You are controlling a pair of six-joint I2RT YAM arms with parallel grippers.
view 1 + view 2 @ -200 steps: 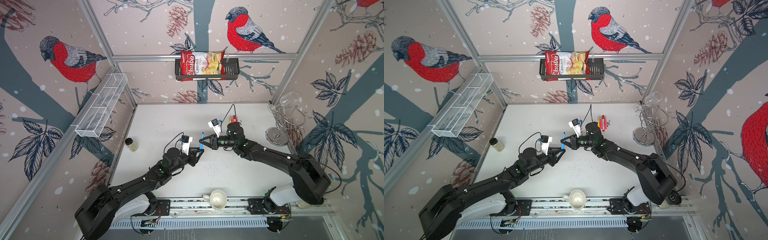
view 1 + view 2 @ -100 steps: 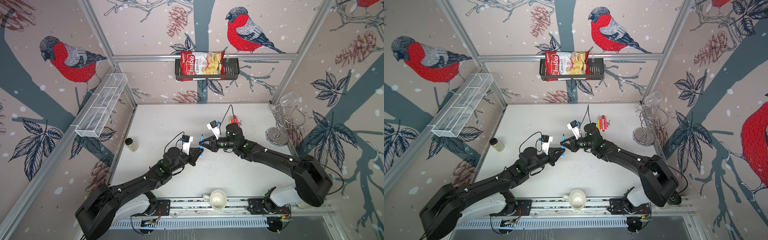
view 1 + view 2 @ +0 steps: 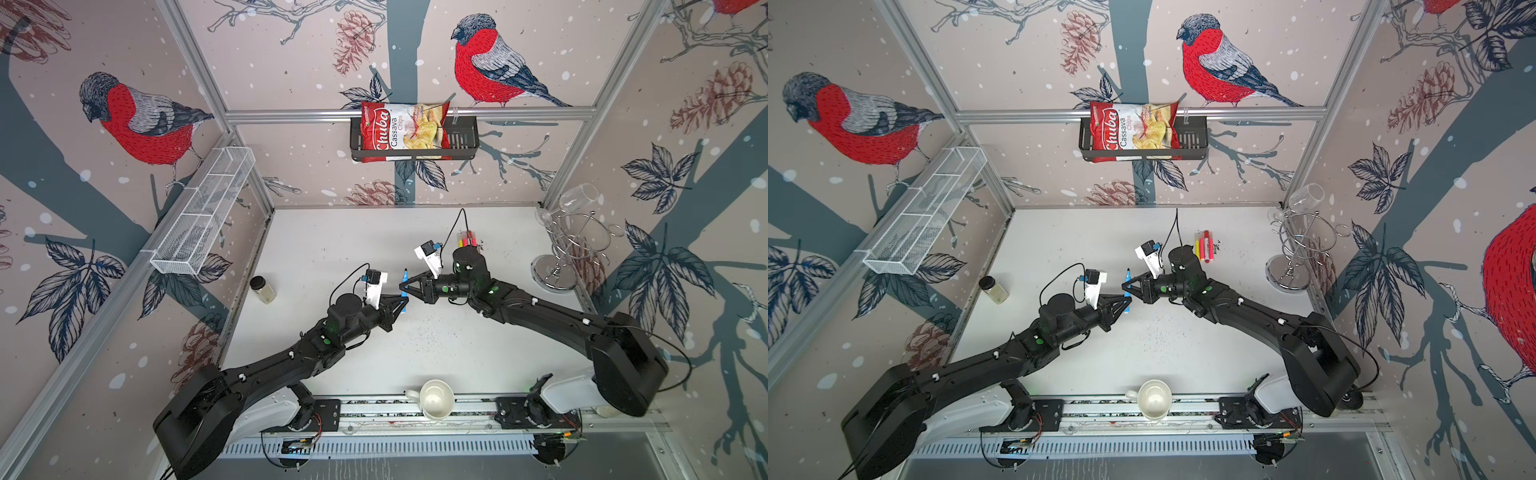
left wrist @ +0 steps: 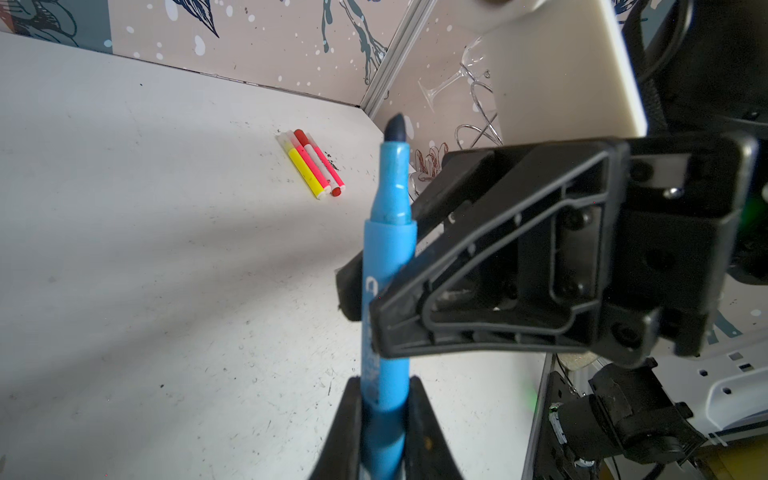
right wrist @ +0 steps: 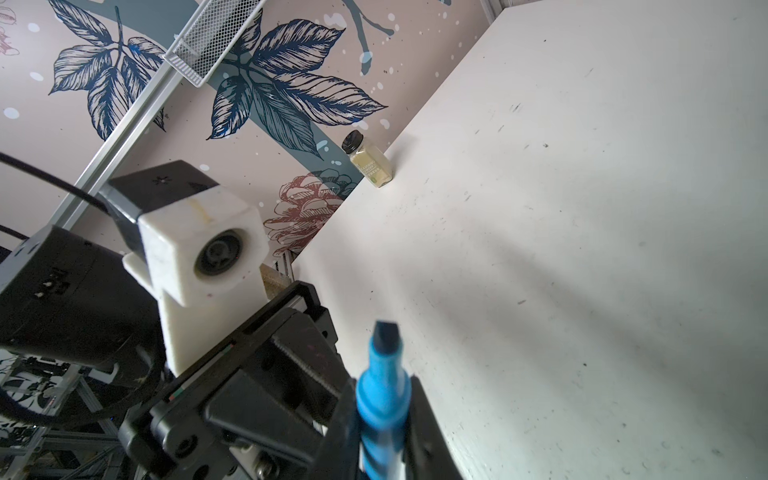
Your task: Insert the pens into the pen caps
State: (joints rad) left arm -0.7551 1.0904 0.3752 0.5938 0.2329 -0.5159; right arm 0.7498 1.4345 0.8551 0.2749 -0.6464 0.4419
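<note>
Pictured by the table's (image 3: 457,353) left edge: a small jar (image 3: 262,289). Held above the table's middle, an uncapped blue pen (image 4: 388,249), pinched nearer its tail by the closed left gripper (image 4: 384,399) and nearer its bare dark tip by the closed right gripper (image 5: 384,415). Lying side by side near the back edge, right of middle: three capped pens (image 4: 309,165), yellow, pink and red-capped, with a wire glass rack (image 3: 555,272) at the right edge.
</note>
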